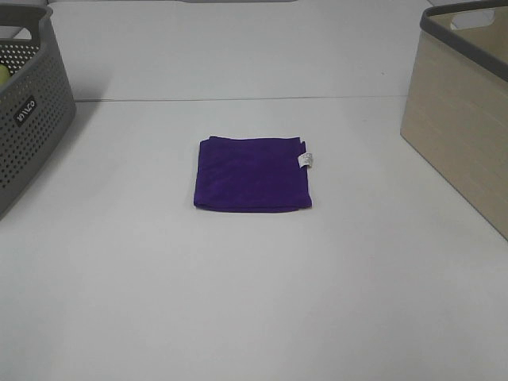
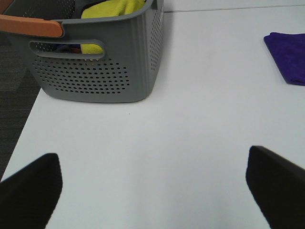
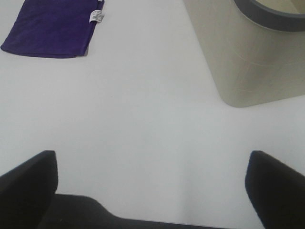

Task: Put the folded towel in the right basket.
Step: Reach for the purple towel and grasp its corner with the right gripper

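A folded purple towel (image 1: pixel 252 174) with a small white tag lies flat in the middle of the white table. It also shows in the left wrist view (image 2: pixel 288 56) and the right wrist view (image 3: pixel 52 26). The right basket (image 1: pixel 464 111) is beige with a grey rim and stands at the right edge; the right wrist view shows it too (image 3: pixel 248 52). My left gripper (image 2: pixel 152 191) is open and empty, near the grey basket. My right gripper (image 3: pixel 152 186) is open and empty, above bare table between the towel and the beige basket. Neither gripper shows in the high view.
A grey perforated basket (image 1: pixel 28 111) stands at the left edge; the left wrist view shows it (image 2: pixel 95 57) holding a yellow cloth (image 2: pixel 112 9). The white table (image 1: pixel 254 302) runs to a seam at the back.
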`<state>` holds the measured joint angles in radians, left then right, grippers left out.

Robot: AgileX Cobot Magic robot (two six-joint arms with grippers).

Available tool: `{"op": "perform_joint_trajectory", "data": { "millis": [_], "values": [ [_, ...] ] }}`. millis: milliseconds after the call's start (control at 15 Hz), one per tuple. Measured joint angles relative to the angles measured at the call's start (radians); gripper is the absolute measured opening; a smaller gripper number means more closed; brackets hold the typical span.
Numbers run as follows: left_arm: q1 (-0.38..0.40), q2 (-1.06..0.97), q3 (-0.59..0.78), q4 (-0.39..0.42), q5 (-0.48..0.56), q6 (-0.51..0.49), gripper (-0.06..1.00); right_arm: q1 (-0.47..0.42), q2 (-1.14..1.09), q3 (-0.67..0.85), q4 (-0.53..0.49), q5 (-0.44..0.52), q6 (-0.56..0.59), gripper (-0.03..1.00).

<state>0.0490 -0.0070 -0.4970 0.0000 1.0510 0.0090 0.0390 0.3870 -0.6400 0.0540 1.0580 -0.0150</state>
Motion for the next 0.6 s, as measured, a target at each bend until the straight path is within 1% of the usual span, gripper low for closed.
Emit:
{"op": "perform_joint_trajectory", "data": {
  "millis": [67,133,267,400,533,600],
  "values": [
    [0.000,0.000,0.000,0.000,0.000,0.000,0.99,0.000,0.122,-0.082,0.021,0.003,0.000,0.97],
    [0.000,0.000,0.000,0.000,0.000,0.000,0.99,0.000,0.353,-0.227,0.057,0.035,0.000,0.97],
    [0.000,0.000,0.000,0.000,0.000,0.000,0.99,0.000,0.480,-0.317,0.080,0.048,0.000,0.97],
    [0.000,0.000,0.000,0.000,0.000,0.000,0.99,0.000,0.610,-0.378,0.134,0.046,0.000,0.97],
    [0.000,0.000,0.000,0.000,0.000,0.000,0.99,0.000,0.692,-0.401,0.189,0.030,-0.003,0.97],
    [0.000,0.000,0.000,0.000,0.000,0.000,0.99,0.000,0.753,-0.418,0.223,0.002,-0.010,0.97]
  ]
}}
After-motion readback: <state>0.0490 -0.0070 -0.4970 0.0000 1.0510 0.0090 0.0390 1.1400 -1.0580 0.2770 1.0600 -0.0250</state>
